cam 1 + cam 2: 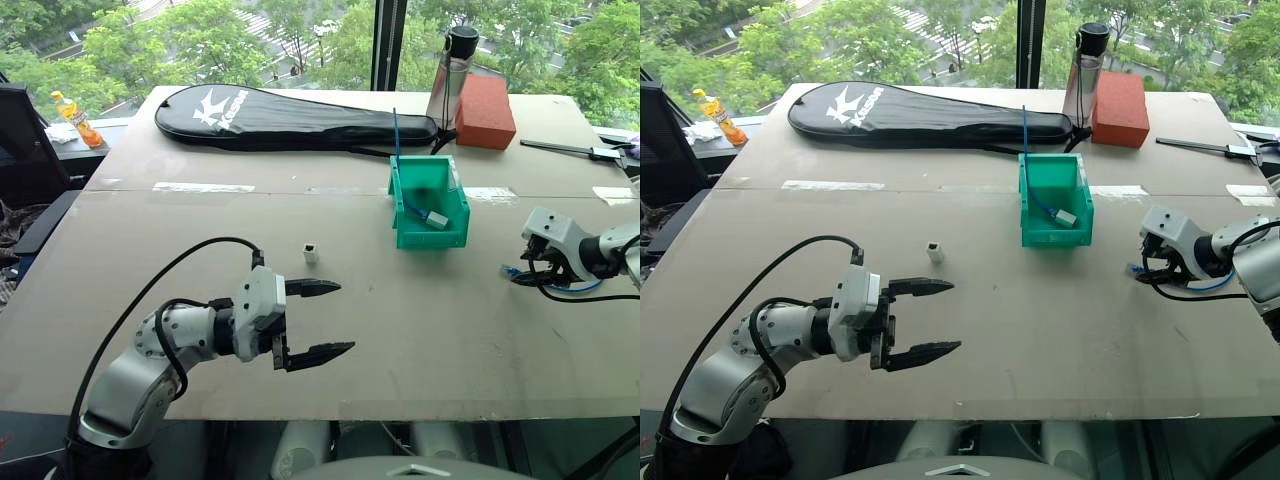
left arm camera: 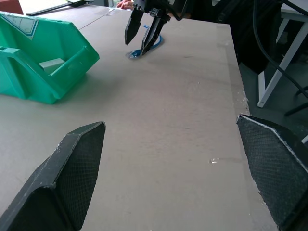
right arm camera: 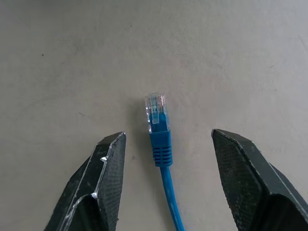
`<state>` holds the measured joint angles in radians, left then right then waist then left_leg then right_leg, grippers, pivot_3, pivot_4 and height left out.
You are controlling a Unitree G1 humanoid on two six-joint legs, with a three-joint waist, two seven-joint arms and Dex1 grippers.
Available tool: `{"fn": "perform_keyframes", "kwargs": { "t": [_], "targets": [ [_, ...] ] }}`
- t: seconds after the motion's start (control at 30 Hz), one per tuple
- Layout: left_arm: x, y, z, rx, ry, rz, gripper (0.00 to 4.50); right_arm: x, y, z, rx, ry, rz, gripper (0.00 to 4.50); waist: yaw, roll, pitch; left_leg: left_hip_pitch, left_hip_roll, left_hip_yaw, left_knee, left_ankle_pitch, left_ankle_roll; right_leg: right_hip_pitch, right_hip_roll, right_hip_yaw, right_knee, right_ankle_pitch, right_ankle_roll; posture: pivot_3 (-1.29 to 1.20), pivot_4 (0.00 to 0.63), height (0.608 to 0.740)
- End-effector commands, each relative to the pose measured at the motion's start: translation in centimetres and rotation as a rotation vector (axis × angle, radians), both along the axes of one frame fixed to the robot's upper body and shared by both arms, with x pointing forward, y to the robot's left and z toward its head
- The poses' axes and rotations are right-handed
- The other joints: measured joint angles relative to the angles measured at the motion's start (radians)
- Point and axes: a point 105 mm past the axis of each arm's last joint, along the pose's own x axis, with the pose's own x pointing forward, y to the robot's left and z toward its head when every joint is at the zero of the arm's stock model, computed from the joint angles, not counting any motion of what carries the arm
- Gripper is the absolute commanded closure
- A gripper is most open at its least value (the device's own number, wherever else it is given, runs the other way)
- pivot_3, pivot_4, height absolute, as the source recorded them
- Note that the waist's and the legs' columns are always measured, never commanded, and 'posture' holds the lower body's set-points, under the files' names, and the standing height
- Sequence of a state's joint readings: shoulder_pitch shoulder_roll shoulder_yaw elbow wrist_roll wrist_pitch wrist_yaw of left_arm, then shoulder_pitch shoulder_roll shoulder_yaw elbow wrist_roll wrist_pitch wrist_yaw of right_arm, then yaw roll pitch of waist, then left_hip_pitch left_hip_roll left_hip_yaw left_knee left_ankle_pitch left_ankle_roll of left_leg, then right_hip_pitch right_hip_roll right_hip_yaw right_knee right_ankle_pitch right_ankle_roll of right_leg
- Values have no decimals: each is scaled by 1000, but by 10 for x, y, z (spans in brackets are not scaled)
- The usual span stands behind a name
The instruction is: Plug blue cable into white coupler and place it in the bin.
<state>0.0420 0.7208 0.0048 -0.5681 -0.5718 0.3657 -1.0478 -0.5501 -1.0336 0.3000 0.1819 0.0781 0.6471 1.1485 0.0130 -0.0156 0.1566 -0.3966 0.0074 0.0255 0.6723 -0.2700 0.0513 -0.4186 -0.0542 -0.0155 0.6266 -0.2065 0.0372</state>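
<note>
At 3 o'clock on the surface, right gripper straddling the cable plug, fingers apart, not touching. Left gripper spread wide, empty, coupler at 12 o'clock.

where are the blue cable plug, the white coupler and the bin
blue cable plug (image 3: 155,110), right wrist view, on the clear plug tip
white coupler (image 1: 311,252), left eye view, on its side face
bin (image 1: 430,238), left eye view, on its front wall

A broad tan tabletop, joined by a taped seam, stands before a large window — green treetops and a road outside. Daylight falls evenly. A dark window post rises behind.
</note>
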Motion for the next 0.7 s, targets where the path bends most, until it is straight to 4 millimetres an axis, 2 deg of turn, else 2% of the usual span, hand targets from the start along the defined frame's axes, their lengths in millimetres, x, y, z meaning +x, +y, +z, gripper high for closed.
{"fn": "perform_keyframes", "kwargs": {
  "t": [0.03, 0.07, 0.13, 0.27, 0.4, 0.53, 0.7],
  "targets": [
    [-3, -2, 8, -7, -38, -29, 0, 3, -1, 2, -14, -14, 8, 3416, -1, 0, 0, 0, 0, 0, 0, 0, 0, 0, 0, 0, 0, 0, 0, 0, 150, 740],
    [-2, -2, 8, -7, -38, -30, 0, 3, -1, 0, -11, -11, 9, 3888, -2, 0, 0, 0, 0, 0, 0, 0, 0, 0, 0, 0, 0, 0, 0, 0, 150, 740],
    [-2, -2, 7, -6, -39, -33, 0, 2, 0, -2, -10, 0, 18, 4380, -2, 0, 0, 1, 0, 1, 1, 0, 0, 1, 0, 1, 0, 0, 0, 0, 150, 740],
    [0, -2, 6, -4, -40, -35, 0, -2, 7, 3, 14, -7, 55, 4380, -1, 0, 0, 1, 0, 1, 1, 0, 0, 2, 0, 1, 0, 0, 0, 0, 150, 740],
    [3, -1, 3, -3, -42, -25, 0, -20, 63, 22, 113, -29, 243, 4380, -4, 0, 0, 1, 0, 0, 1, 0, 0, 1, 0, 0, 0, 0, 0, 0, 150, 740],
    [8, 3, 2, 2, -46, -2, 0, -38, 108, 20, 127, -35, 370, 4380, -3, 1, 1, 1, 2, -1, 0, 0, 0, 0, 1, 0, 1, 3, 4, 0, 150, 740],
    [8, 14, -2, 26, -35, 25, 0, -41, 148, 13, 120, -54, 423, 4380, -1, 1, 1, 0, 1, -1, 1, 0, 0, 0, 0, -1, 0, 0, 0, 0, 150, 740]
  ]
}}
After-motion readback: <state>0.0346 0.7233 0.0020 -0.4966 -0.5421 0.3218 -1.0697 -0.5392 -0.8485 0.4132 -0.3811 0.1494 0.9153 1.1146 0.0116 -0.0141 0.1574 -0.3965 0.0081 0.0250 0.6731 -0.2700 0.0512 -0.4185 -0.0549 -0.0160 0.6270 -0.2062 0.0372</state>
